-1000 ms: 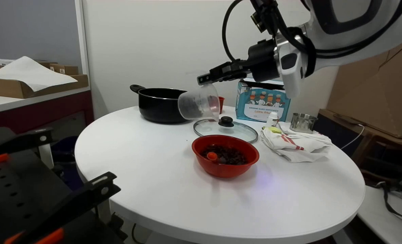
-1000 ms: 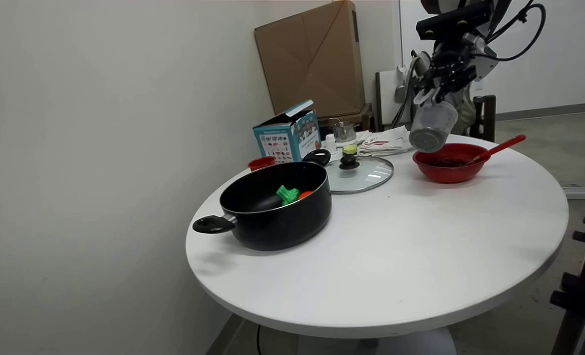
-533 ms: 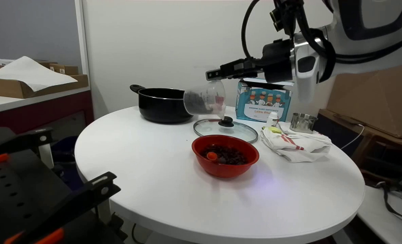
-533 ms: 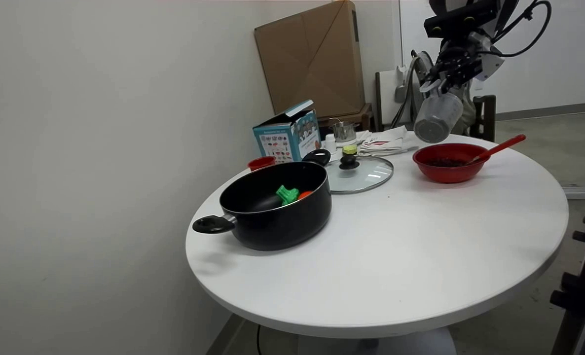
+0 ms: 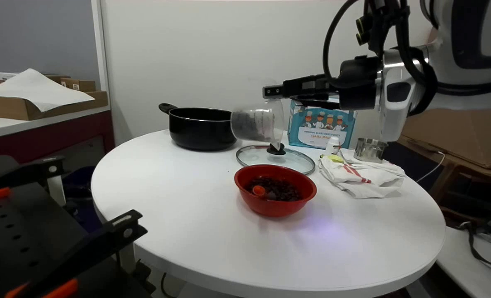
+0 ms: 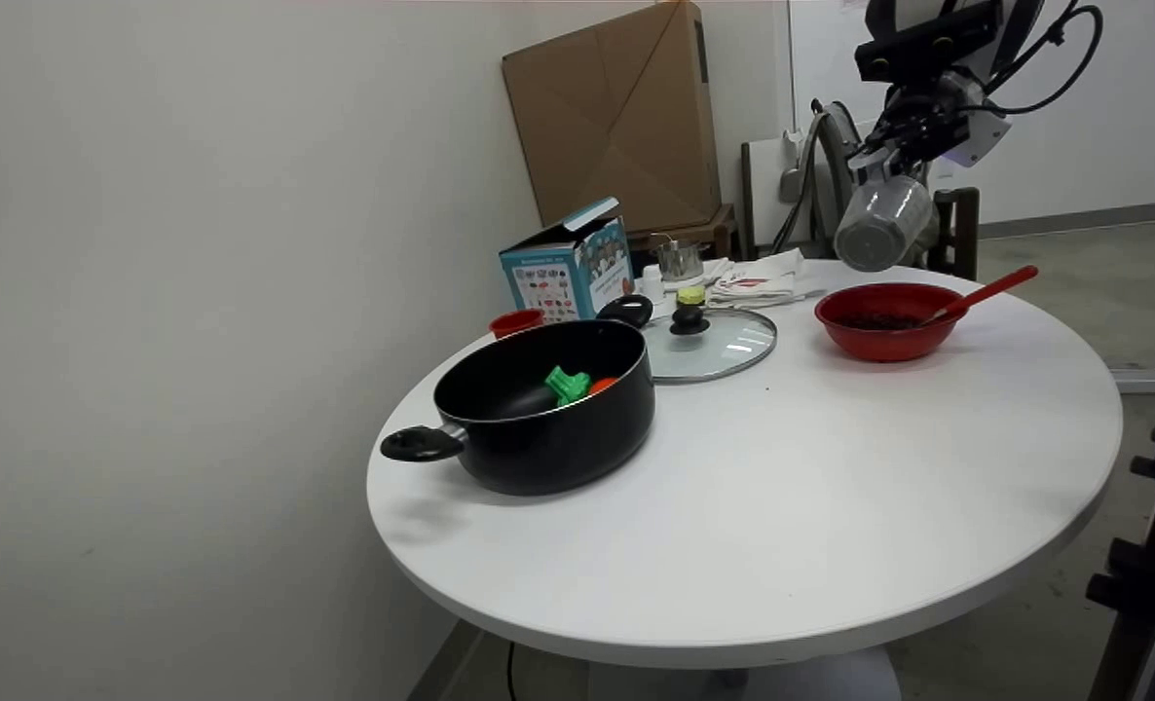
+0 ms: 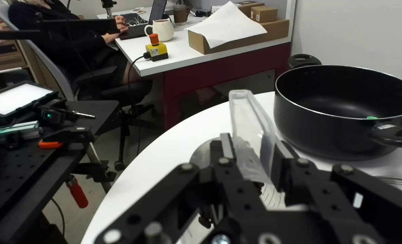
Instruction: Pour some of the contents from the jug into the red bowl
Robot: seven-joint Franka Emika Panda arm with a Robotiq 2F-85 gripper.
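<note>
Blue box [image 5: 322, 124] reads approx. "Little Chef"; jug [image 5: 253, 124] tilted btwn fingers [image 7: 217, 152].

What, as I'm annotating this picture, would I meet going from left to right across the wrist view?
Bright screen → red tool handle → white mug → clear jug held in the gripper → black pot.

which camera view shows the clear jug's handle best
The wrist view: there the handle shows large and close, held in the gripper. Both exterior views show the jug tilted in the air, but its handle only small and faint.
</note>
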